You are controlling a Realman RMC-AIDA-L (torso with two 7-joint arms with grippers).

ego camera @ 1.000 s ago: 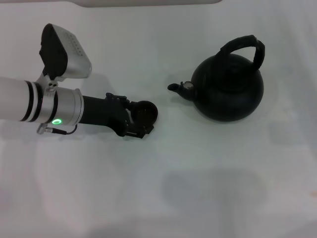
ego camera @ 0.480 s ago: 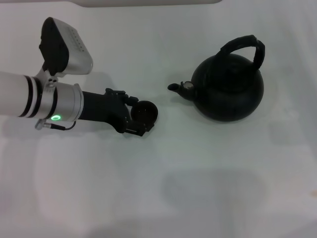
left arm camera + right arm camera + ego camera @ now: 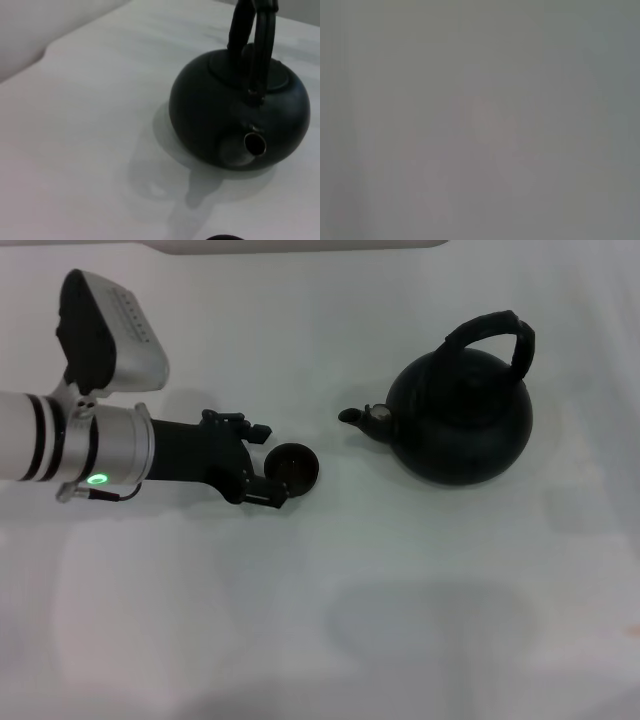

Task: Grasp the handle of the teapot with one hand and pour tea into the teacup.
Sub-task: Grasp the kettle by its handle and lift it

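The round matte black teapot (image 3: 460, 425) stands upright at the right of the white table, its arched black handle (image 3: 497, 330) over the top and its short spout (image 3: 352, 416) pointing left at the teacup. The tiny black teacup (image 3: 293, 466) sits on the table left of the spout. My left gripper (image 3: 264, 463) is open, its fingertips just left of the cup and either side of its near rim. The left wrist view shows the teapot (image 3: 240, 115), its handle (image 3: 252, 40), its spout (image 3: 252, 146) and a sliver of the cup's rim (image 3: 225, 237). My right gripper is out of view.
The white table (image 3: 400, 620) runs wide in front of and around the pot and the cup. A pale edge (image 3: 300, 245) runs along the far side. The right wrist view shows only a blank grey surface.
My left arm has risen a little, and its fingers now stand wider open by the teacup. The cup and the teapot have not moved.
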